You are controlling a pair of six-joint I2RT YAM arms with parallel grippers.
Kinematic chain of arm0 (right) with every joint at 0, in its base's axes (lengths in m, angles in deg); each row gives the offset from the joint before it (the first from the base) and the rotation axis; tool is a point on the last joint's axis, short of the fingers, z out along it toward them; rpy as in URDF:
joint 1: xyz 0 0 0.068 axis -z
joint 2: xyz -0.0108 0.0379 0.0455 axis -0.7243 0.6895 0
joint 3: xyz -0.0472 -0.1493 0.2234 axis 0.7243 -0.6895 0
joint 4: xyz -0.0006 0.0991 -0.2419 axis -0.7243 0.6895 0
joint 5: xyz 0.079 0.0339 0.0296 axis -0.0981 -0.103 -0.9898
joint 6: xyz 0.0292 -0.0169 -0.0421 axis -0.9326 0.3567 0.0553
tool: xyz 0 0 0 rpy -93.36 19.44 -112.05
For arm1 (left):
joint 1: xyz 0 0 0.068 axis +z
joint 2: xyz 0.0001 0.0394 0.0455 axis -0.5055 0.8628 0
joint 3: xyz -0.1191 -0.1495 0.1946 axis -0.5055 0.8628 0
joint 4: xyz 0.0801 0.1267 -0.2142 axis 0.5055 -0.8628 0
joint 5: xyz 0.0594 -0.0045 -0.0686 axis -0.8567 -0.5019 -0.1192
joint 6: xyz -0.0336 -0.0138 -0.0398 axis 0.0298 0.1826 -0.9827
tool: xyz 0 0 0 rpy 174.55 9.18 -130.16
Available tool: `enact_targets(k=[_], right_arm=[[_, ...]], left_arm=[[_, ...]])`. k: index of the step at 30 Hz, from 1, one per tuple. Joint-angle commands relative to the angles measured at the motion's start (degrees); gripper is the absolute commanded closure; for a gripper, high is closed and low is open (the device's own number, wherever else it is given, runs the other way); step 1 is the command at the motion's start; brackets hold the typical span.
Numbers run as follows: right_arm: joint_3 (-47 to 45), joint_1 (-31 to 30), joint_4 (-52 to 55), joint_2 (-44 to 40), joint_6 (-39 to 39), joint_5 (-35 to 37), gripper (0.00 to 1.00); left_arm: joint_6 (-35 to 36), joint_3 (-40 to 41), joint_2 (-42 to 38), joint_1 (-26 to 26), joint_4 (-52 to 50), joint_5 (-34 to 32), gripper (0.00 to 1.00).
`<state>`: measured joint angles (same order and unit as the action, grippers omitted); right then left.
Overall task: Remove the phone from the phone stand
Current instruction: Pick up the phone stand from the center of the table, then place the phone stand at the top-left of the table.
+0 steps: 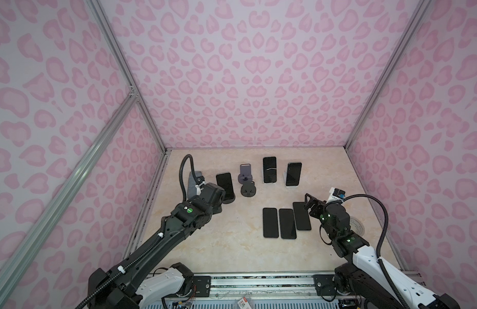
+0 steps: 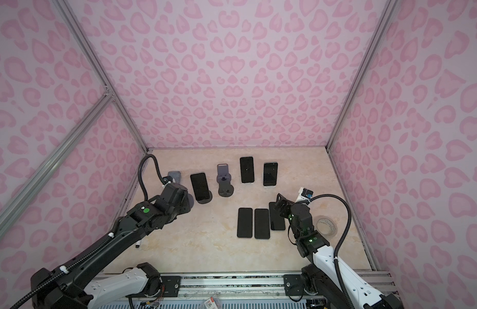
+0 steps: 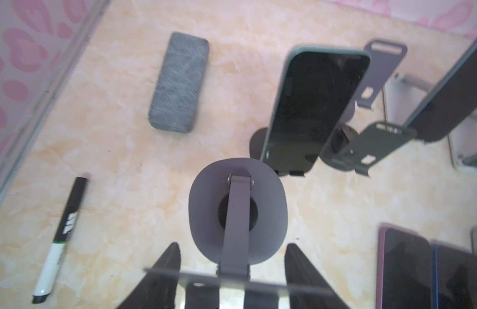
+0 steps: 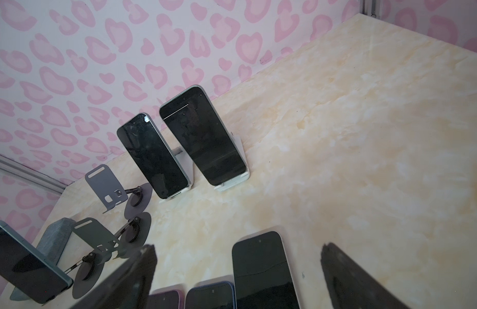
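An empty back plate is showing only as a thin, blurred slab seen edge-on at the head of the phone stand (image 3: 205,200), where the stand's arm is rising from its rounded grey base. It is held up toward the left side of the table (image 1: 232,254), nearest the left arm. The left tool (image 3: 233,246) is reaching over it from behind, its dark fingers (image 3: 162,273) lying on either side of the slab and drawn in against it. I am judging that it is gripping the plate by its long edges, though the contact is falling at the frame's edge and is not sharp. In both top views the tool's body is hiding most of the stand.

That is placing the work just past the grasp, with the stand already lifted off the table. The next move is calling for the empty stand to be set down before the fingers are opening. A sideways swing is risking knocking the neighbouring phone (image 1: 225,184), which is leaning on a dark stand just beside.

Further out, a purple empty stand (image 1: 245,171) and a dark empty stand (image 1: 248,191) are standing close together, and two rear phones (image 1: 269,170) are leaning on pale stands. Three flat phones (image 1: 287,223) are lying side by side near the right arm. The right tool (image 4: 238,247) is hovering over them with its fingers spread wide, holding nothing. A grey block (image 3: 178,85) and a marker (image 3: 61,238) are lying by the left wall.
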<state>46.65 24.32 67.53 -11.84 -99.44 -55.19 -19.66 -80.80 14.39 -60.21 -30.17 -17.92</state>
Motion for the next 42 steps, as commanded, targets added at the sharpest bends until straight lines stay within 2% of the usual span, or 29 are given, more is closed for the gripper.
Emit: enact_targets(k=[1,6,12,19,33,42], right_arm=[[-0.2,-0.1,-1.1,-0.2,-0.1,0.5,0.02],[-0.2,-0.1,-1.0,-0.6,0.0,0.5,0.02],[-0.2,-0.1,-0.8,-0.9,0.2,0.9,0.02],[-0.3,-0.1,-0.7,-1.0,0.4,1.5,0.02],[-0.3,-0.2,-1.5,0.7,0.8,1.9,0.02],[-0.1,-0.1,-1.9,2.1,0.9,2.0,0.02]], left_arm=[[4.7,-4.8,0.9,5.4,-0.3,3.1,0.54],[7.8,-13.1,11.8,14.2,3.1,11.7,0.55],[9.4,-23.9,27.5,18.0,6.9,15.5,0.59],[10.3,-33.1,38.2,21.2,6.5,16.8,0.59],[11.9,-40.0,54.2,21.7,7.2,22.7,0.6],[12.6,-42.4,58.7,21.2,6.6,20.0,0.57]])
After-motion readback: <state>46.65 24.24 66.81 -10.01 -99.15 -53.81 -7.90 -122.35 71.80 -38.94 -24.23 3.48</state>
